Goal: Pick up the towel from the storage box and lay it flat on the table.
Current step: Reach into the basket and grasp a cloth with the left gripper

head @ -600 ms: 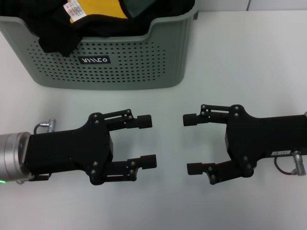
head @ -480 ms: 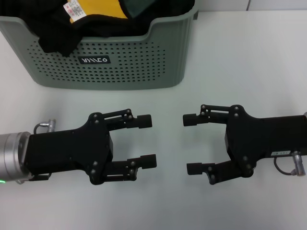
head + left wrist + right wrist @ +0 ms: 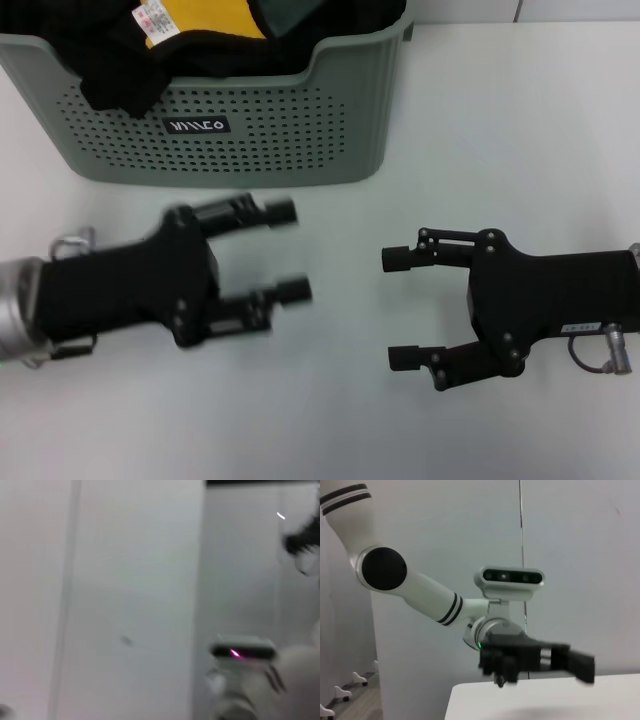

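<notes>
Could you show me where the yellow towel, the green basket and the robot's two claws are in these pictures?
towel (image 3: 200, 18): head view, on its yellow face inside the basket.
storage box (image 3: 290, 130): head view, on its dotted front wall.
left gripper (image 3: 288, 250): head view, midway between its open fingertips.
right gripper (image 3: 398, 306): head view, midway between its open fingertips.

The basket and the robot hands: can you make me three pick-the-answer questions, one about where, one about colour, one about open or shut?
1. Where is the towel?
A. flat on the table
B. in the storage box
C. in a gripper

2. What colour is the storage box?
A. grey-green
B. red
C. blue

3. How are the left gripper fingers?
A. shut on the towel
B. shut empty
C. open

Answers: 1 B, its yellow shows above the rim. 2 A, its dotted front is grey-green. 3 C, bare table shows between the fingers.
</notes>
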`<state>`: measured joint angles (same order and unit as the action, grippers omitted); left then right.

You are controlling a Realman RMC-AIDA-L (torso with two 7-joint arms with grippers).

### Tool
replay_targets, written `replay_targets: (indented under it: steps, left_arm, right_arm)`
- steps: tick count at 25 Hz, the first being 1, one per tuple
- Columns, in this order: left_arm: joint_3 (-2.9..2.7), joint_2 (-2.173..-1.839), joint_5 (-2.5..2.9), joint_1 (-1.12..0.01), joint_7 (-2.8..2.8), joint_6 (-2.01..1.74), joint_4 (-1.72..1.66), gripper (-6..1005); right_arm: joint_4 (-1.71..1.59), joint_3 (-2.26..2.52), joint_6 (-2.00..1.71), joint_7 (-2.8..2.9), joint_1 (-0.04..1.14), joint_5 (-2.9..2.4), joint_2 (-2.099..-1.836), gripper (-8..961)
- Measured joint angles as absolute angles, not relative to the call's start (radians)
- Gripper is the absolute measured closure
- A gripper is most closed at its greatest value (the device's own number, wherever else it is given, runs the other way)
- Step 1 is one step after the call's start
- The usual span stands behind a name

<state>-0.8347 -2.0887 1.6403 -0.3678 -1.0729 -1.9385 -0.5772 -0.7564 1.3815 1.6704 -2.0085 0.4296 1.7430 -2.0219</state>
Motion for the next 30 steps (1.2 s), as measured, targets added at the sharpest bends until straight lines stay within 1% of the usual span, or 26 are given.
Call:
replay_targets:
  steps: [5,10,16,22,30]
  left_arm:
    - [-0.709,-2.091,1.51,-0.366,-1.073,-1.92,-0.522,315]
    - [-0.67,-2.09,1.337,-0.398,-1.089,-1.86,-0.531,327]
    - [-0.669,-2.091,1.247,-0.466,-1.13,-1.573,-0.595,340]
    - [-0.68,-2.091,1.254,-0.552,-0.994,-1.299,-0.591,354]
    - [-0.736,-2.094,1.243,-0.583,-0.917,-1.039,-0.59,372]
  right_arm:
    - [-0.745,1.439,1.63,-2.011,0.441,1.729,-2.022,93]
    - [-0.734,1.518,1.554,-2.011,0.461,1.727,-2.024,93]
    - [-0.723,1.556,1.538,-2.02,0.47,1.729,-2.028,93]
    - [-0.73,1.575,1.547,-2.024,0.471,1.74,-2.028,93]
    - [-0.726,1.587,1.559,-2.034,0.473,1.742,-2.028,93]
